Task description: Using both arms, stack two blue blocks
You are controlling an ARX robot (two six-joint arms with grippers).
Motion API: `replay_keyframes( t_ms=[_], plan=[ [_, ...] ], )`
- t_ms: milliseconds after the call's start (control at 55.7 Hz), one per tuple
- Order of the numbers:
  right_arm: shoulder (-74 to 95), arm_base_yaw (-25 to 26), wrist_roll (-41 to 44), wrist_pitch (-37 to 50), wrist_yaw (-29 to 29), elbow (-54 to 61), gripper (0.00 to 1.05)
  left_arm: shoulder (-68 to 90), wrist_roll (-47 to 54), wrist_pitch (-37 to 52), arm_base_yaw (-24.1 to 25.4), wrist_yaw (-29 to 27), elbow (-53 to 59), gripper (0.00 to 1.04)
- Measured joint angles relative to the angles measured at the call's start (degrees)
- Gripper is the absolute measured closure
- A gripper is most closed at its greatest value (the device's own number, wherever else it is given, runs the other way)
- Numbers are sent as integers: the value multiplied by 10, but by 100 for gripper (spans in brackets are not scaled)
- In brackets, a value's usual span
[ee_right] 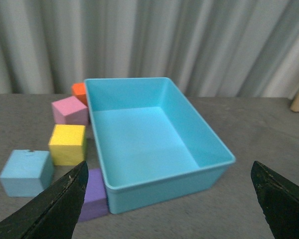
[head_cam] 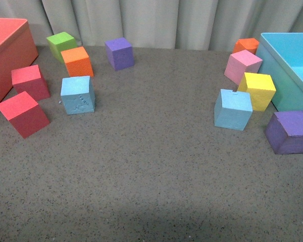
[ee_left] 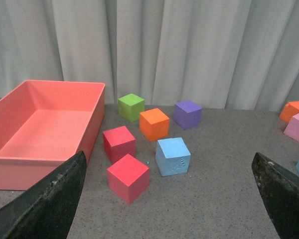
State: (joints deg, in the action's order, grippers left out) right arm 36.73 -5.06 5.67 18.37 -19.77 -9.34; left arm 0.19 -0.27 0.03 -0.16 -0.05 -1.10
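The embossed blue block (head_cam: 78,95) sits on the left of the grey table; it also shows in the left wrist view (ee_left: 173,156). The plain blue block with a small edge notch (head_cam: 233,109) sits on the right; it also shows in the right wrist view (ee_right: 27,172). Neither arm shows in the front view. My left gripper (ee_left: 174,204) is open and empty, well back from the embossed block. My right gripper (ee_right: 174,204) is open and empty, facing the turquoise bin (ee_right: 209,144), with the plain block off to one side.
A red bin (head_cam: 10,60) stands far left, the turquoise bin (head_cam: 288,75) far right. Two red cubes (head_cam: 24,113), an orange cube (head_cam: 77,61), a green cube (head_cam: 61,44) and a purple cube (head_cam: 119,53) lie left. Pink (head_cam: 242,65), yellow (head_cam: 257,89), orange (head_cam: 246,45) and purple (head_cam: 290,132) cubes lie right.
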Motion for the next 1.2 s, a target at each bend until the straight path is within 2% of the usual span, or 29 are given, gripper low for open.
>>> replay_keyframes(
  t_ms=[90, 179, 287, 395, 664, 1023, 1166, 1202],
  plan=[
    [222, -14, -44, 49, 51, -107, 10, 0, 0, 0, 0, 0, 0, 7],
    [374, -35, -87, 29, 83, -205, 10, 0, 0, 0, 0, 0, 0, 7],
    [522, -63, -146, -78, 118, -343, 10, 0, 0, 0, 0, 0, 0, 7],
    [626, -78, -186, -168, 118, -447, 10, 0, 0, 0, 0, 0, 0, 7],
    [764, -88, -240, -275, 129, -561, 10, 0, 0, 0, 0, 0, 0, 7],
    [863, -88, -247, -311, 129, -647, 10, 0, 0, 0, 0, 0, 0, 7],
    [915, -88, -255, -339, 149, -695, 10, 0, 0, 0, 0, 0, 0, 7],
    [926, -88, -256, -347, 149, -707, 14, 0, 0, 0, 0, 0, 0, 7]
  ],
)
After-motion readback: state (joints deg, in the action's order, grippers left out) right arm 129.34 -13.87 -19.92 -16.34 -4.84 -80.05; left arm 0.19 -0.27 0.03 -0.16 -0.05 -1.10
